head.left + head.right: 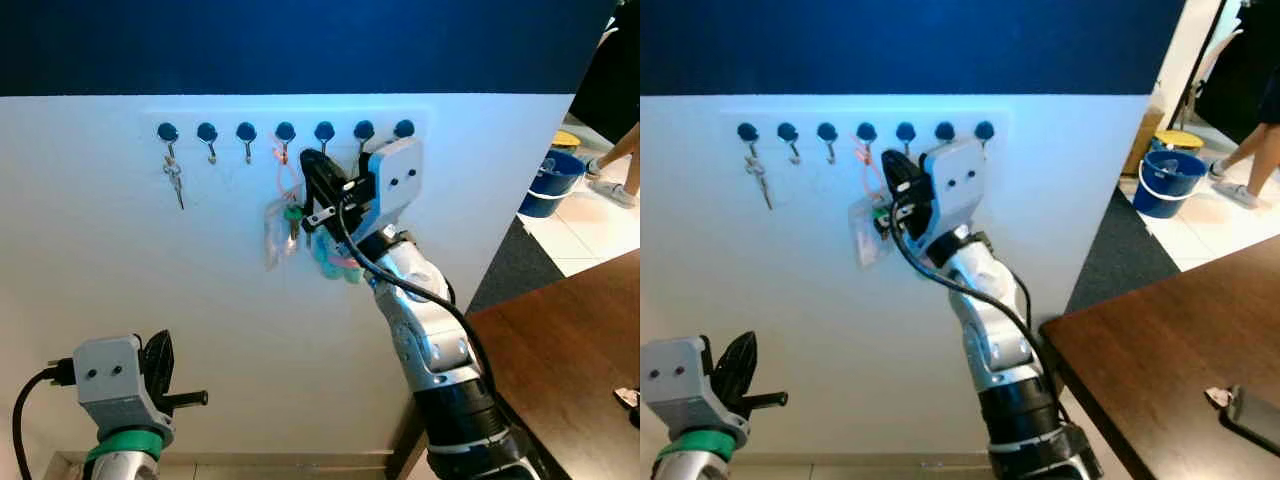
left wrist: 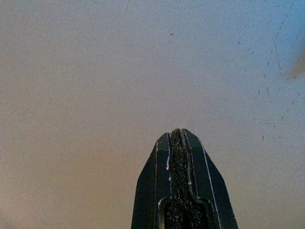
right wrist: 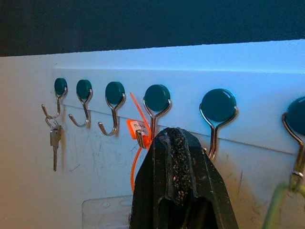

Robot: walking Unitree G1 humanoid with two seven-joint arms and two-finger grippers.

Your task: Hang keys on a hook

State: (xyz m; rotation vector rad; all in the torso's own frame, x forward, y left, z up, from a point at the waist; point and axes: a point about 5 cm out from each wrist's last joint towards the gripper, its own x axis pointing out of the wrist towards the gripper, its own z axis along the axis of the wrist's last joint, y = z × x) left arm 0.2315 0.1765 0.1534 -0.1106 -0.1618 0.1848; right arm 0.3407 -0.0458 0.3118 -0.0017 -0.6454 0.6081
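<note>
Silver R arm raised, end effector (image 1: 312, 170) closed at orange-tagged keys (image 1: 288, 215) on hook (image 3: 153, 112).

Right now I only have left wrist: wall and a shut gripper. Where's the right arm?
Observer: Right gripper is up at the hook row, tip at the fourth hook from the robot's left.
Operator: Keys?
Observer: Bunch with a clear tag hangs just under that hook, its orange loop at the hook. Can't tell if it's seated.
Operator: Other hooks taken?
Observer: First hook holds a small key set; second and third are bare.
</note>
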